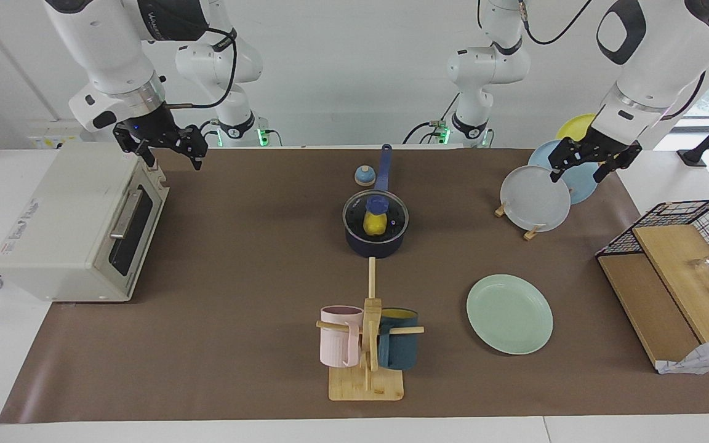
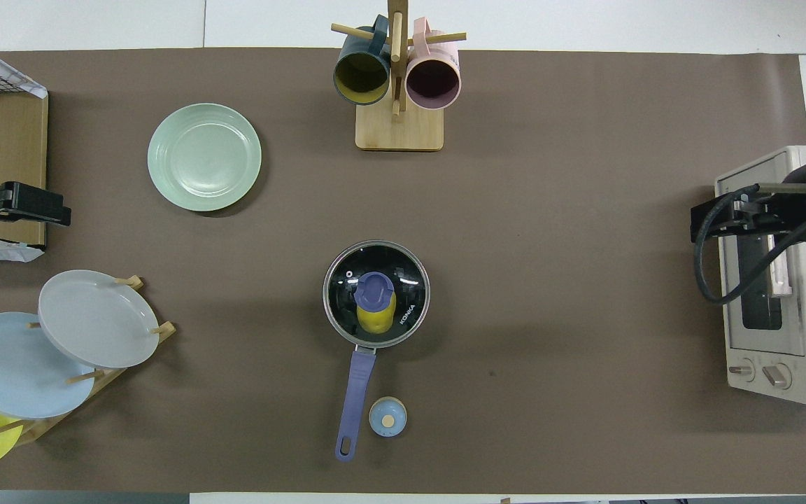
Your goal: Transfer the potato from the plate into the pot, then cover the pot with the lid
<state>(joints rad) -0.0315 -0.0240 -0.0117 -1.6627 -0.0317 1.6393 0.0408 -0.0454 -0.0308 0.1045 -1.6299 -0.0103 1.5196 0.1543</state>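
I see the yellow potato (image 1: pixel 375 225) inside the navy pot (image 1: pixel 376 241) at frame centre, under the clear glass lid (image 1: pixel 393 216) that sits level on its rim. The mint-green plate (image 1: pixel 509 314) lies flat and bare, lower right of centre.

The lid (image 2: pixel 376 293) reads "KONKA" on its glass.

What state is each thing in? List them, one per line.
pot: covered, potato inside.
lid: seated on the pot.
potato: in the pot, under the lid.
plate: bare.
toaster oven: door shut.
left pincer: open, raised near the plate rack.
right pincer: open, over the toaster oven.
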